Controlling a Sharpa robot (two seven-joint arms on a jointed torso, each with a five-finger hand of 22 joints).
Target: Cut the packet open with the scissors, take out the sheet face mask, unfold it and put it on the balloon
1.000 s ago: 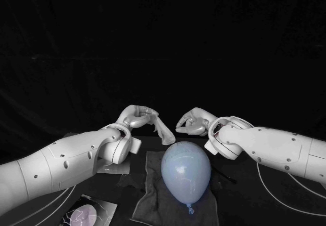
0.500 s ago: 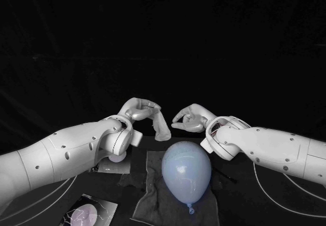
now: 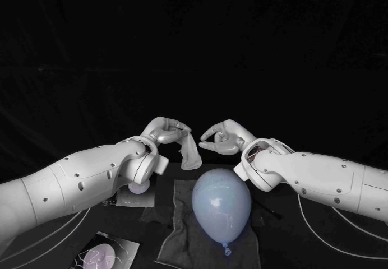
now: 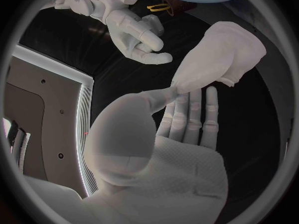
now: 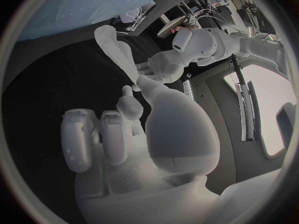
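My left hand point(image 3: 166, 132) pinches the top of the folded white sheet mask point(image 3: 190, 154) between thumb and a finger point(image 4: 187, 107). The mask point(image 4: 225, 52) hangs down as a narrow strip above the far end of the pale blue balloon point(image 3: 221, 204). My right hand point(image 3: 220, 139) hovers just right of the mask, a small gap away, its fingers loosely bent and holding nothing. In the right wrist view the mask point(image 5: 116, 47) hangs from my left hand point(image 5: 163, 67) beyond my own fingers point(image 5: 107, 140). The balloon lies on a grey cloth point(image 3: 172, 242).
A silvery packet point(image 3: 129, 199) lies on the table under my left forearm. Another printed packet point(image 3: 102, 256) sits at the near left. A thin dark tool point(image 3: 271, 212) lies right of the balloon, under my right arm.
My left hand has kept the mask in nearly the same place. My right hand has shifted left and risen a little, turning toward the mask.
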